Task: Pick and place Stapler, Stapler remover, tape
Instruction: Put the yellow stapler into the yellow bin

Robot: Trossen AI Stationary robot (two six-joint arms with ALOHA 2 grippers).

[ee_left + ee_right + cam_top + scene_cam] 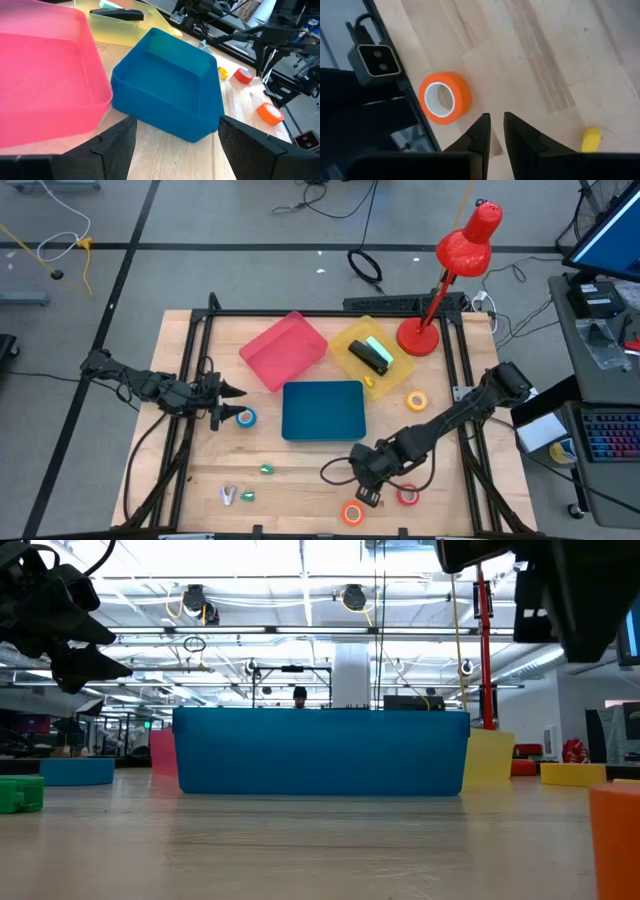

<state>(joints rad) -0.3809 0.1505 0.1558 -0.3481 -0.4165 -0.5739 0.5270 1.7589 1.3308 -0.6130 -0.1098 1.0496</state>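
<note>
From above, your left gripper (232, 403) hangs beside the blue tape (246, 418), empty, fingers apart. Right wrist view: your right gripper (496, 131), fingers nearly together, faces the orange tape (445, 97); spread them before grasping.

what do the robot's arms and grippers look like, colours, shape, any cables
Both arms are dark, near black, slim and jointed, with thin black cables looping beside them. The left gripper and right gripper each end in two dark fingers. Up close the left and right fingers alike taper to narrow wedge tips. No markings visible.
</note>
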